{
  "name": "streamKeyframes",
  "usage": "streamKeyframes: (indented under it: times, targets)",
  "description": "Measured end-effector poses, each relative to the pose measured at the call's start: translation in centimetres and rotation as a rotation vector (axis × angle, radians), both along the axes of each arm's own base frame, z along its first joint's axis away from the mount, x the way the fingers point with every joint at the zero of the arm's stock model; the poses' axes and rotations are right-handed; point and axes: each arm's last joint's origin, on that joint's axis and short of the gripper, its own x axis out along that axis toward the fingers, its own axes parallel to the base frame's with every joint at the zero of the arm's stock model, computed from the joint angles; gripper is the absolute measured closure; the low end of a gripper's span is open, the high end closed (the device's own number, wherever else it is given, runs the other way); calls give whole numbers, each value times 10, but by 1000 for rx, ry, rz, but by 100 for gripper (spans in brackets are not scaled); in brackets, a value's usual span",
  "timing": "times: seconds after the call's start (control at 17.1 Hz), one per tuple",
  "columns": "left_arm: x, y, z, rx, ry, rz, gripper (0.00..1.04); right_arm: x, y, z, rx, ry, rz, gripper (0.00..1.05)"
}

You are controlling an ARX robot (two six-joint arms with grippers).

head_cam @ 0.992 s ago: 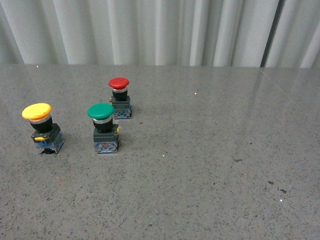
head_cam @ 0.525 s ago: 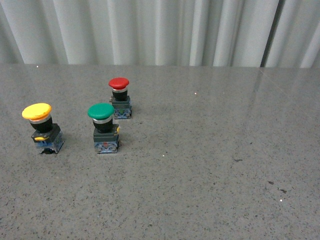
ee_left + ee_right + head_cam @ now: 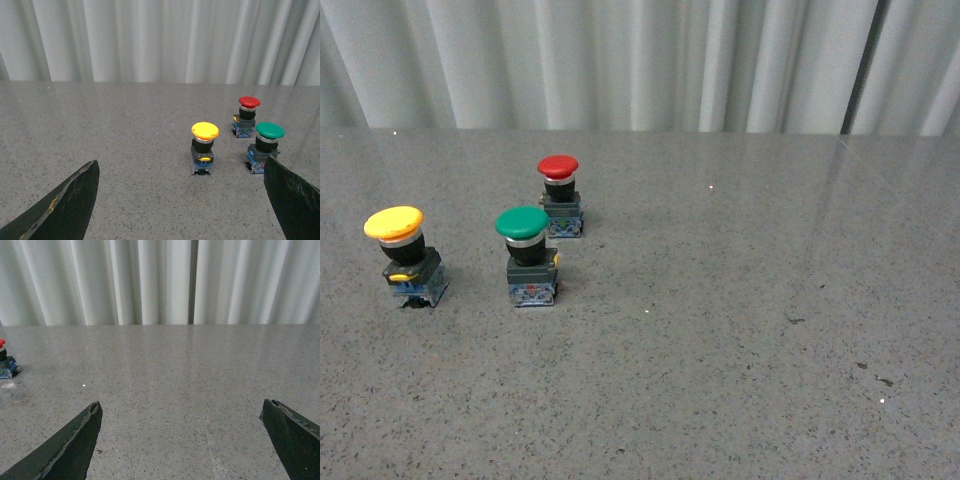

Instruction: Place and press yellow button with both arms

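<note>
The yellow button [image 3: 395, 224] stands upright at the left of the grey table, with its yellow cap on a black neck and dark block base. In the left wrist view the yellow button [image 3: 205, 131] lies ahead of my open left gripper [image 3: 181, 167], apart from both dark fingers [image 3: 70, 200]. My right gripper [image 3: 181, 407] is open over bare table, with nothing between its fingers [image 3: 292, 432]. Neither arm shows in the front view.
A green-capped switch [image 3: 523, 224] stands just right of the yellow one. A smaller red-capped switch [image 3: 558, 167] stands behind it. Its edge [image 3: 2, 360] shows in the right wrist view. Pale pleated curtain [image 3: 640, 60] backs the grey speckled table [image 3: 740, 330].
</note>
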Motion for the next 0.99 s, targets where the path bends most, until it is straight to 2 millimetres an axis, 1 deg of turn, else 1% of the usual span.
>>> streamKeyframes:
  times: [0.53,0.58,0.64,0.7,0.76,0.82,0.88,0.93,0.99]
  targets:
    - [0,0,0,0,0,0,7,0,0,0,0,0,0,7]
    - [0,0,-1,0,21,15,7,0,0,0,0,0,0,7]
    - [2,-3,-2,19,173,125,7,0,0,0,0,0,-2,7]
    - [11,-3,8,58,218,226,7,0,0,0,0,-1,2,7]
    - [21,0,23,72,194,329,7,0,0,0,0,-1,0,7]
    - [32,2,39,74,145,359,7,0,0,0,0,1,0,7]
    - [47,-1,56,83,97,327,7,0,0,0,0,1,0,7]
    - [68,-6,71,96,73,275,7,0,0,0,0,-1,0,7]
    - [88,-11,78,105,93,230,7,0,0,0,0,0,0,7]
